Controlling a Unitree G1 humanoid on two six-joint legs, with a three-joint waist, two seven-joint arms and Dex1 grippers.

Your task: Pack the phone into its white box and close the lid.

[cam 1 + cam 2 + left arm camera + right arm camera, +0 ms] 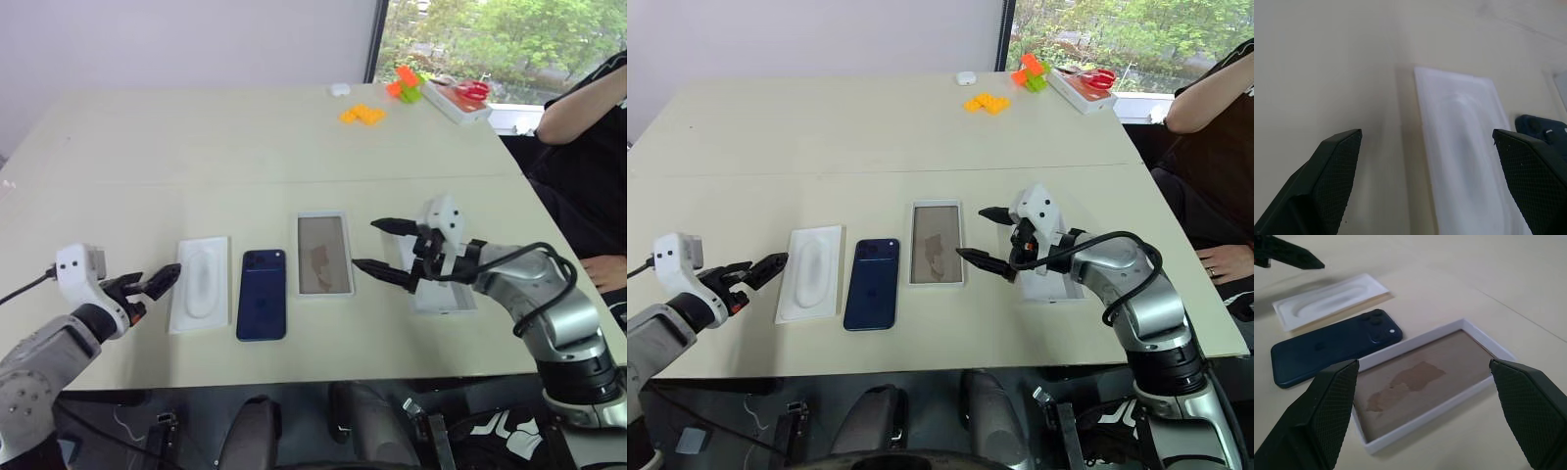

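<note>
Right gripper (384, 250) hovered with its fingers spread wide and nothing between them, tips just beside the near long edge of the white box (323, 254). Box lay flat on the table (245, 147), brown floor showing. Phone (262, 294) lay back-up just beyond the box on the side away from that gripper. The lid (443, 294) sat under the right gripper's wrist, partly hidden. Left gripper (157, 282) also hung wide apart, holding nothing, pointing at the white insert (200, 283) just ahead of its tips; phone lay past the insert.
</note>
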